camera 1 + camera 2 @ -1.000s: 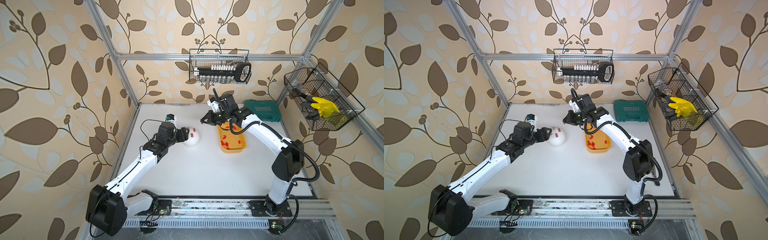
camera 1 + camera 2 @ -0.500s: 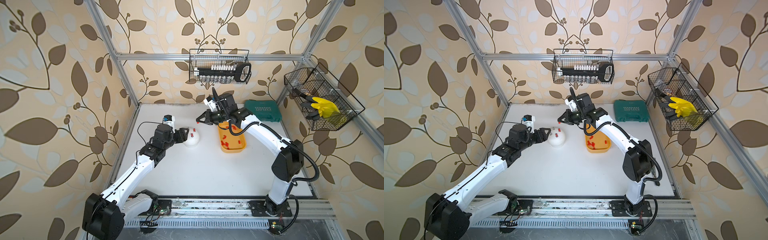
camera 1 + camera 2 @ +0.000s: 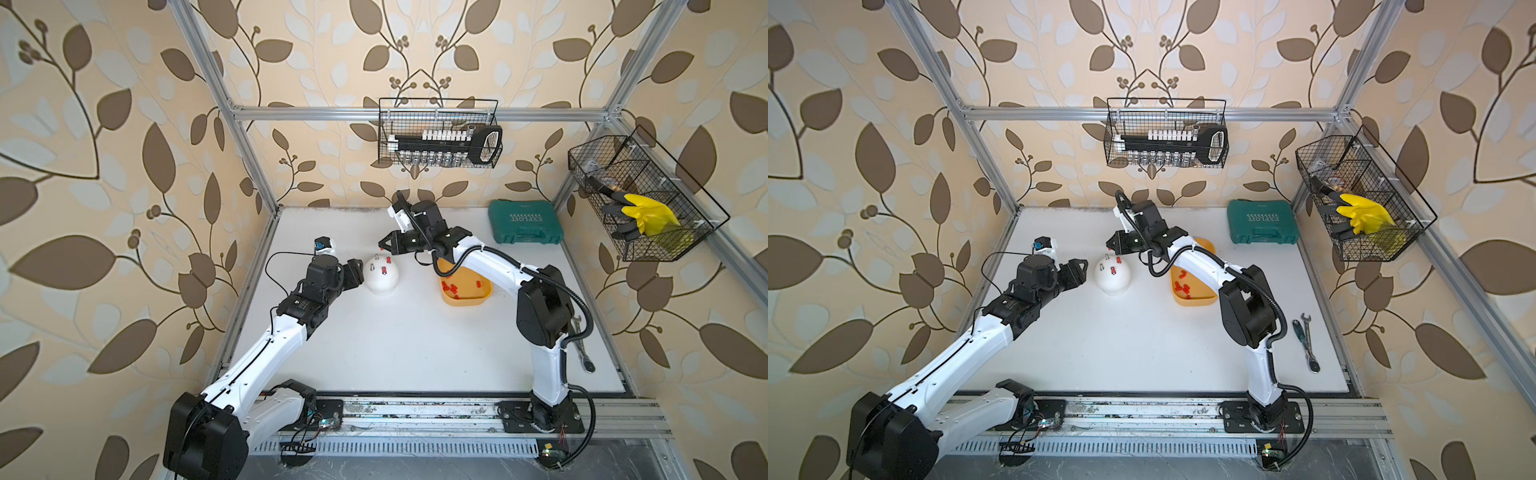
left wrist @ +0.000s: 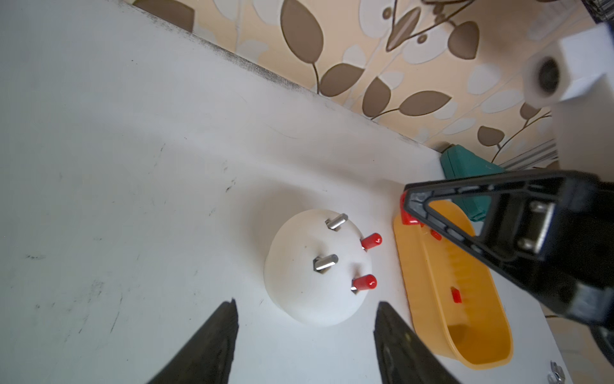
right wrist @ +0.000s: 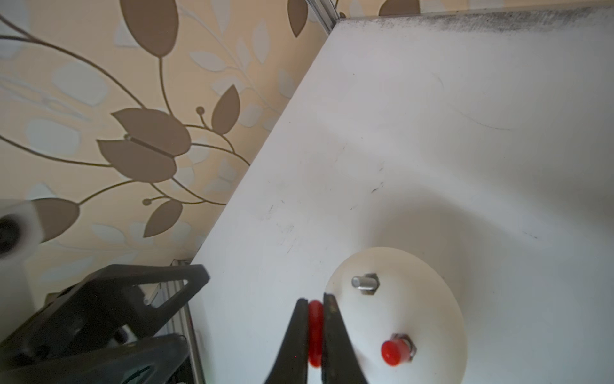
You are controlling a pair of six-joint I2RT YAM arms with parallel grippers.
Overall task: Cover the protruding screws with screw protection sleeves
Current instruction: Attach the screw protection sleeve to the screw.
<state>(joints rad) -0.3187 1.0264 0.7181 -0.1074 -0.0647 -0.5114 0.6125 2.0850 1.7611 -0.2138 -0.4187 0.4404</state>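
Right tool (image 5: 315,301): clamped on a red sleeve (image 5: 315,327), held just beside the dome (image 5: 415,299).
Left tool (image 4: 305,304): held apart, dome just ahead.
Screws (image 4: 326,262): two bare, two capped.
Spare sleeves (image 4: 457,295): kept in the tray (image 4: 465,332) behind the right tool.

Green tool case (image 3: 524,221), worktop back-right corner; 2 wrenches (image 3: 1305,345) nr right edge; orange tray (image 3: 465,300) mid-worktop; wire basket (image 3: 438,100) on back wall.
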